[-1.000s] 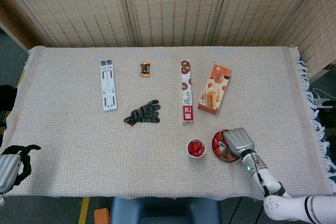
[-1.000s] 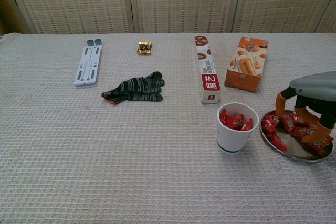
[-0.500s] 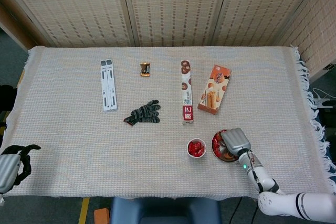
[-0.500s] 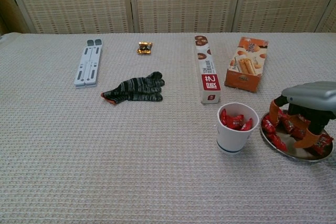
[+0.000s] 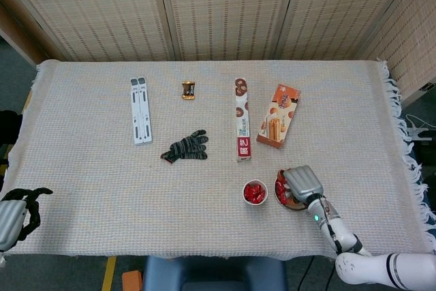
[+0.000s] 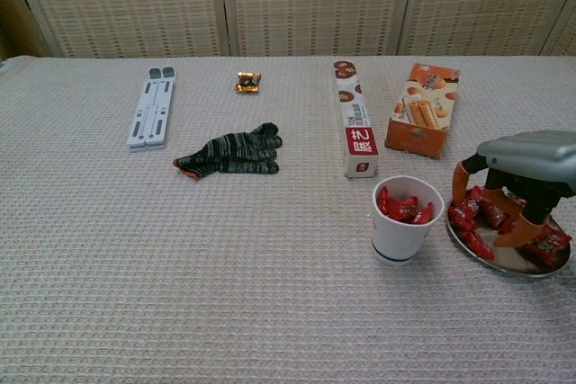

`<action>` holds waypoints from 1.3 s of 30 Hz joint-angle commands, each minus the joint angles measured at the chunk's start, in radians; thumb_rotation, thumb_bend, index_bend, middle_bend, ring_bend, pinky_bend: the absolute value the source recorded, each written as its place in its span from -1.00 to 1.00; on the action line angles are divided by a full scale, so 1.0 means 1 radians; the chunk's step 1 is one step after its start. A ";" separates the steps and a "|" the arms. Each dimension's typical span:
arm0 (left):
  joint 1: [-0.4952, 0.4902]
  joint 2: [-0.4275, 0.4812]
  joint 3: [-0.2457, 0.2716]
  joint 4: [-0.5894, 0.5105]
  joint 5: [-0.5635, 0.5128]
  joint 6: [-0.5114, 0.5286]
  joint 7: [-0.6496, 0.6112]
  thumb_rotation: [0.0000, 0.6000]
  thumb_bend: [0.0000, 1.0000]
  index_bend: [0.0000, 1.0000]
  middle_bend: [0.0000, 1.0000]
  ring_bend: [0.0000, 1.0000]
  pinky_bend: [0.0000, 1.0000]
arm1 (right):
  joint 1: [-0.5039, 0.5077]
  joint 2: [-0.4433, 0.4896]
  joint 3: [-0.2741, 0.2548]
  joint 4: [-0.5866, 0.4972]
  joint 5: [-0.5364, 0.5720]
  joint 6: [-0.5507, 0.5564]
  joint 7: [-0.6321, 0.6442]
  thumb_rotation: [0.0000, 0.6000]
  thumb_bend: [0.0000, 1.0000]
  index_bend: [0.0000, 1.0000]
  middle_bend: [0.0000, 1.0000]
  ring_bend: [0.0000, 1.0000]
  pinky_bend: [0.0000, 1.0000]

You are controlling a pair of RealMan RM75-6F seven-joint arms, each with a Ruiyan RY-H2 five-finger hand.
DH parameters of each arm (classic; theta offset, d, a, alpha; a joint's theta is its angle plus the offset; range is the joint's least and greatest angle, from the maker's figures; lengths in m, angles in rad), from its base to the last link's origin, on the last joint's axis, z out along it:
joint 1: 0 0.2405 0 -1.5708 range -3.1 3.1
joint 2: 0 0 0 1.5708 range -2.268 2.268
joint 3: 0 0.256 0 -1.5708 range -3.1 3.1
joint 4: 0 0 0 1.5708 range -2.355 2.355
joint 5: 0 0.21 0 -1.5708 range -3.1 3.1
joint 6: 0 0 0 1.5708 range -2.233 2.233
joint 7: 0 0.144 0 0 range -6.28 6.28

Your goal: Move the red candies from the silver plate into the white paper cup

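The left hand (image 5: 13, 215) is seen at the near left corner of the table (image 5: 82, 168), just inside its edge, with the dark fingers curled in and nothing held. A grey folding stand (image 6: 151, 112) is laid toward the far left of the table, and a striped dark glove (image 6: 229, 154) is spread nearer the middle, with a small gold-wrapped sweet (image 6: 248, 81) beyond it near the far edge. A long narrow biscuit box (image 6: 355, 130) is laid lengthwise right of centre, and an orange snack box (image 6: 422, 120) is placed just beside it to the right. Toward the near right, the white paper cup (image 6: 404, 221) is stood upright, with several red candies seen inside it. Just beside the cup on its right, the silver plate (image 6: 516, 261) is set, and red candies (image 6: 468, 214) are scattered on it. The right hand (image 6: 515, 179) is lowered over the plate, its orange-tipped fingers (image 6: 460, 182) spread downward among the candies; whether a candy is gripped cannot be told.
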 commanded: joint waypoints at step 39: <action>0.000 0.002 0.000 0.000 0.000 0.000 -0.003 1.00 0.27 -0.39 -0.19 -0.39 -0.51 | -0.009 -0.031 -0.017 0.062 -0.001 -0.048 0.008 1.00 -0.81 -0.06 0.54 0.60 1.00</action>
